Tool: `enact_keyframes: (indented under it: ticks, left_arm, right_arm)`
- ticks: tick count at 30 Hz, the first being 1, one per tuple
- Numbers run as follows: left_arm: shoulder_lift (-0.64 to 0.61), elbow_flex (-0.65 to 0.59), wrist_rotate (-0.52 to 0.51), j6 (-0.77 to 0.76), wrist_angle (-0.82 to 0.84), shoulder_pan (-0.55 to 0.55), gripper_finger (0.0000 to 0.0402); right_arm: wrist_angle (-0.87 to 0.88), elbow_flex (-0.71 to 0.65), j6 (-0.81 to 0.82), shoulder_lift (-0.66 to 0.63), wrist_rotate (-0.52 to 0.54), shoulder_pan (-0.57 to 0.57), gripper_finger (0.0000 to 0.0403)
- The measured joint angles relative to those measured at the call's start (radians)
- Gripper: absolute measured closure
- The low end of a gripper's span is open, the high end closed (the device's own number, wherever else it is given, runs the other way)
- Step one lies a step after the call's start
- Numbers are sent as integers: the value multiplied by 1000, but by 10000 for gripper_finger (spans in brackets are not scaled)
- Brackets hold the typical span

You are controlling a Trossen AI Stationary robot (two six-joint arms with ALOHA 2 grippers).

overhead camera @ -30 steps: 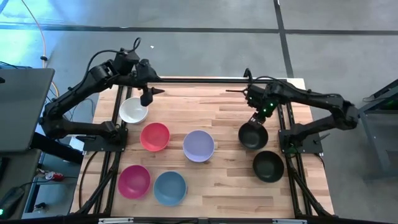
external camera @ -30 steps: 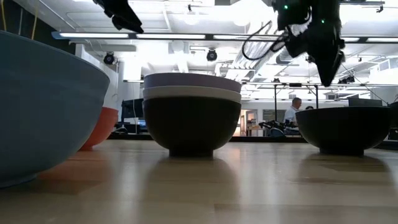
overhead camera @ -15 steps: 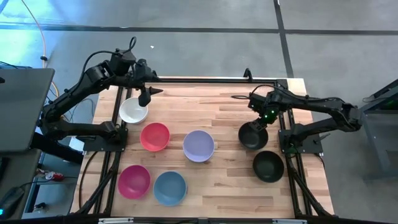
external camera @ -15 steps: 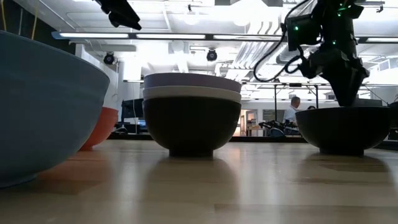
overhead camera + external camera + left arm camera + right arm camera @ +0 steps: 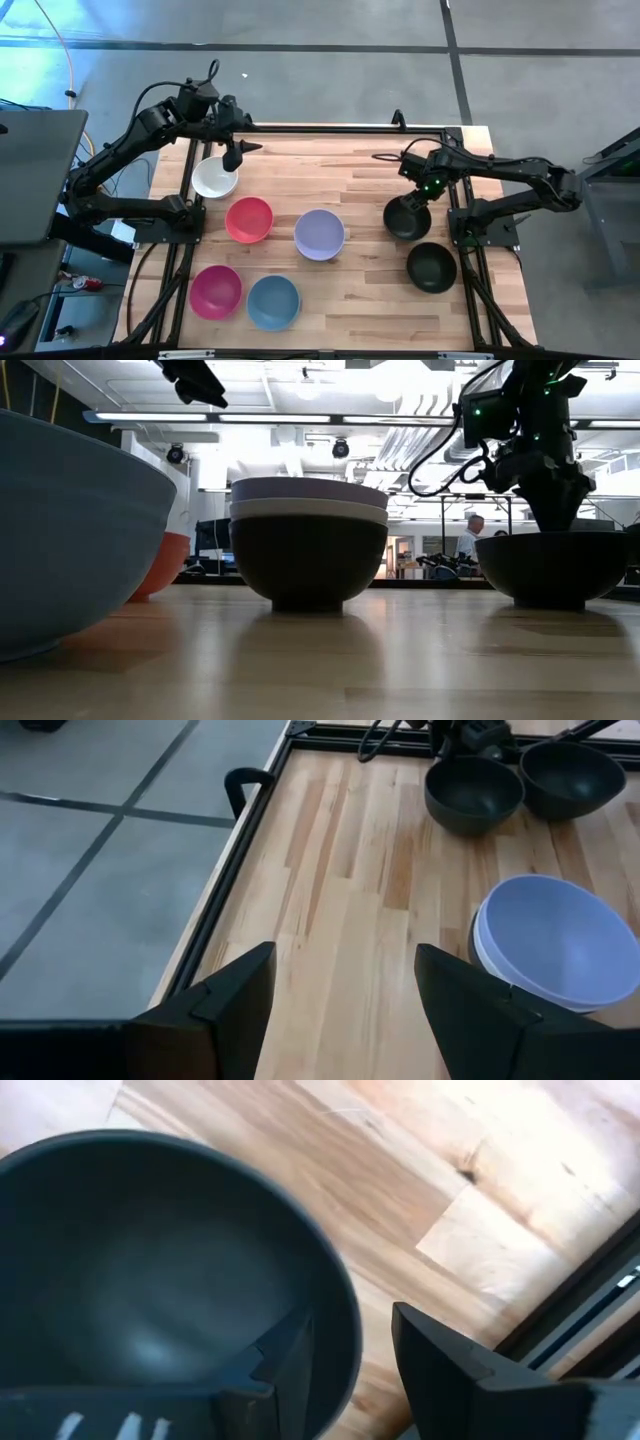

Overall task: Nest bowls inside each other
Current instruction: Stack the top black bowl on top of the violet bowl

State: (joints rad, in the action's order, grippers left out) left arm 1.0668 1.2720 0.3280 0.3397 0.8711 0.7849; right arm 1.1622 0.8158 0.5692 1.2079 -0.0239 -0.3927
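The right gripper (image 5: 414,199) is down at the far rim of a black bowl (image 5: 406,219) on the right side of the table (image 5: 370,290). In the right wrist view its 2 fingers (image 5: 290,1365) straddle that rim, one inside the bowl (image 5: 150,1280) and one outside, parted only narrowly with the wall between them (whether the pads actually press the wall cannot be told). From table height, the gripper (image 5: 552,510) dips behind the bowl's edge (image 5: 555,565).

A second black bowl (image 5: 431,267) sits just beyond the first one on the near side, a little to the gripper's right, close to it but apart.

To the right gripper's left, toward the table's middle, stands a stack (image 5: 320,234): lavender bowl on top, and the low view shows a white bowl (image 5: 308,510) and a black bowl (image 5: 308,565) nested beneath it. Farther left again is the red bowl (image 5: 249,219). Nearer the front edge lie the magenta pink bowl (image 5: 216,290) and the light blue bowl (image 5: 273,301), side by side and almost touching.

The left gripper (image 5: 243,148) hangs above the table's far left corner, its fingers (image 5: 225,995) spread wide and holding nothing. A lone white bowl (image 5: 214,177) sits just below and to its left on the table. From the left wrist view, the lavender bowl (image 5: 555,940) lies ahead of it, with the 2 black bowls (image 5: 474,792) well beyond.
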Motion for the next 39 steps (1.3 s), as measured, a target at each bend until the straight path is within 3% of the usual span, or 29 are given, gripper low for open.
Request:
enact_keyframes:
  ticks: [19,31,39]
  left_arm:
    - [0,0,3,3,24,0,174]
    - [0,0,3,4,42,0,174]
    - [0,0,3,11,59,0,174]
  right_arm:
    - [-3,0,81,1,-13,0,275]
    - [-4,-2,78,15,-51,1,303]
    - [-63,-74,61,21,-72,1,304]
